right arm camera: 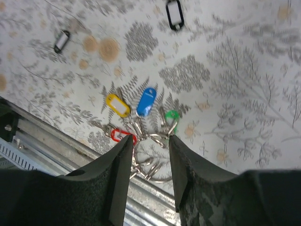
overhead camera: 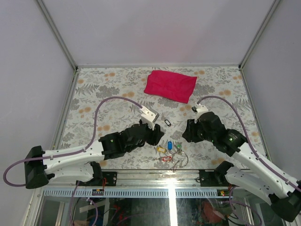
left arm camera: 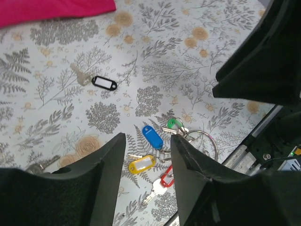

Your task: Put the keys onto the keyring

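Note:
A bunch of keys lies near the table's front edge, with yellow (left arm camera: 142,164), blue (left arm camera: 152,136), green (left arm camera: 175,124) and red (left arm camera: 167,177) tags joined at the silver keyring (left arm camera: 216,145). The same keyring (right arm camera: 159,179) shows between my right fingers. One loose key with a black tag (left arm camera: 104,83) lies farther back, also visible as the black tag (overhead camera: 166,123) from above. My left gripper (left arm camera: 148,136) hangs open over the bunch, holding nothing. My right gripper (right arm camera: 150,137) is open above the keyring, fingertips well clear of the red and green tags.
A red cloth (overhead camera: 170,85) lies at the back middle. Another loose key with a dark tag (right arm camera: 61,41) rests to the left, near my left arm. The metal table rail (right arm camera: 56,146) runs just in front of the bunch.

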{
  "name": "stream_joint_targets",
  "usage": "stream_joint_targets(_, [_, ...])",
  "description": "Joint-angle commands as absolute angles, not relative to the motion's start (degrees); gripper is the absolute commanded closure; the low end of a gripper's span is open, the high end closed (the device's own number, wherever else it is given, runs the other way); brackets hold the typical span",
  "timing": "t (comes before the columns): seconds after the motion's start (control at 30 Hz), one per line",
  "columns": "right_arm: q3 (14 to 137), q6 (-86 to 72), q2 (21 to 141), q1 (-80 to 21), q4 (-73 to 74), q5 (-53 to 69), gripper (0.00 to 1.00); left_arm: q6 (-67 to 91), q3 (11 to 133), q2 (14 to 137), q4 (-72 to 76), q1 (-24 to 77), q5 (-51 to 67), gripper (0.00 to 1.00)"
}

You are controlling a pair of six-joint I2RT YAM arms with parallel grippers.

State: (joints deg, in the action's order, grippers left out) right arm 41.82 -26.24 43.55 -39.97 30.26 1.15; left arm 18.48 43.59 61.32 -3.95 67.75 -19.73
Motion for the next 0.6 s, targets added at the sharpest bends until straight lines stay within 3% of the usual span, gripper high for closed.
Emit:
stream_joint_targets(0.0, [43.55, -34.62, 46.95, -39.99, 37.13, 0.04, 0.57, 26.97, 44.2, 61.8, -6.47, 66.69, -23.21, 0.55])
stream_joint_targets(0.33, [34.92, -42.61, 44.99, -39.99, 31.99, 2.85, 0.53, 27.74, 44.69, 65.46, -11.22, 57.77, -14.48, 0.54])
stream_joint_targets(0.43, [35.42, -44.91, 47.77, -40.03, 36.38, 1.66, 0.57, 25.73, 44.64, 66.72, -10.06, 55.95, -13.97, 0.48])
stream_joint_targets(0.57, [36.3, -48.72, 50.16, -43.77, 40.68, -3.51, 0.6, 23.06, 46.23, 69.56, -8.79, 52.85, -10.09, 0.47])
